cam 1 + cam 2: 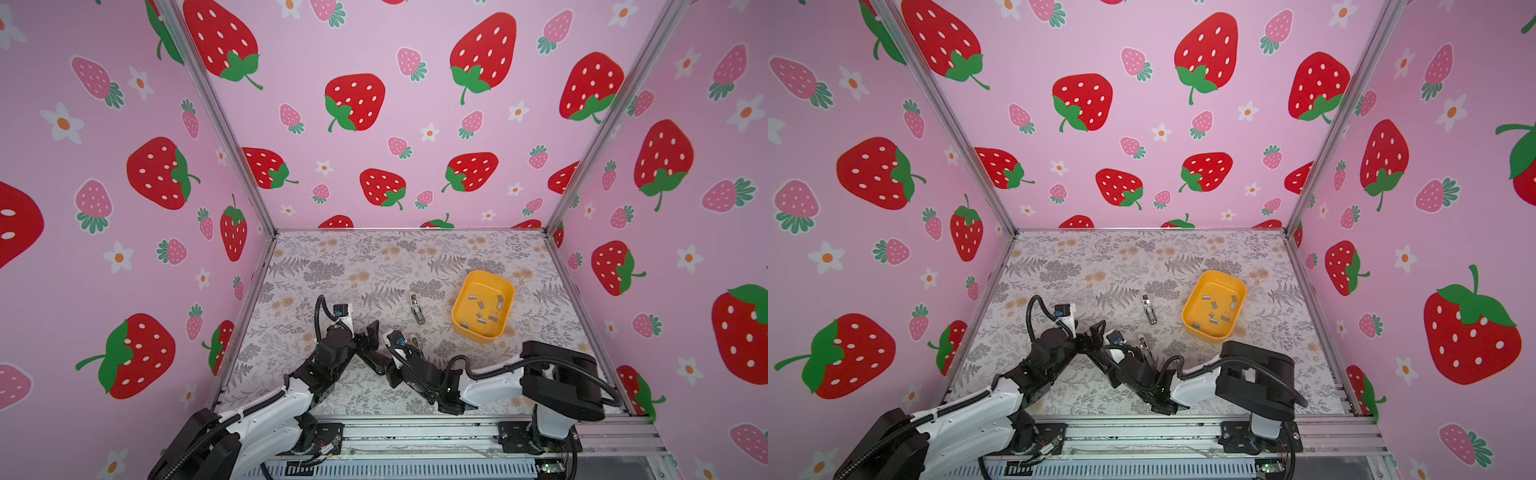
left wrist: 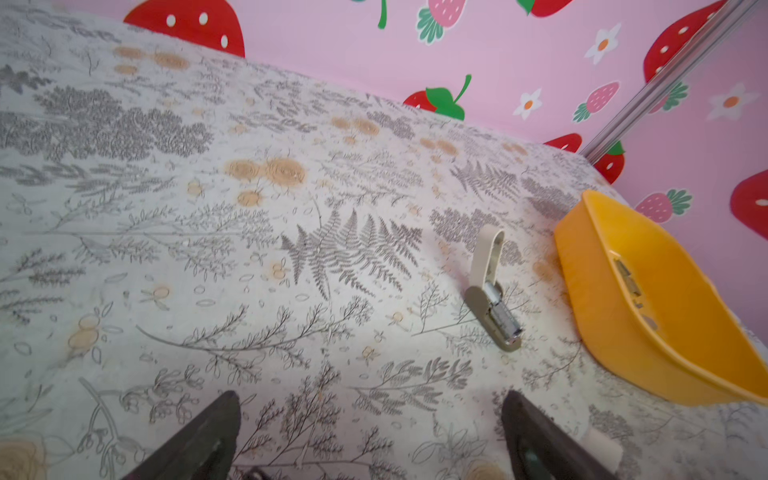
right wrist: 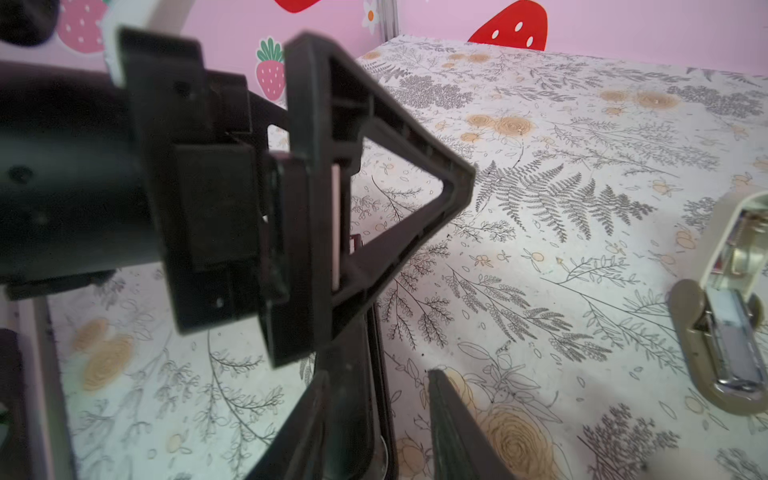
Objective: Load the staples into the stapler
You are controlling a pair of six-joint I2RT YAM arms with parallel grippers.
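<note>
Grey staples [image 1: 482,321] loose in yellow tray [image 1: 478,334]; beige stapler [image 1: 417,308] open, lying just beside.

Camera positions: four views of one floral table [image 1: 332,266].
Both top views: high above the 6 o'clock edge, looking down toward 12. Left wrist: low, near, facing the 1 o'clock corner; shares stapler [image 2: 492,307] and yellow tub [image 2: 602,324] with them. Right wrist: low, facing 11.

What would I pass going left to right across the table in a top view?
In a top view: left gripper → stapler → yellow tray holding the staples.
</note>
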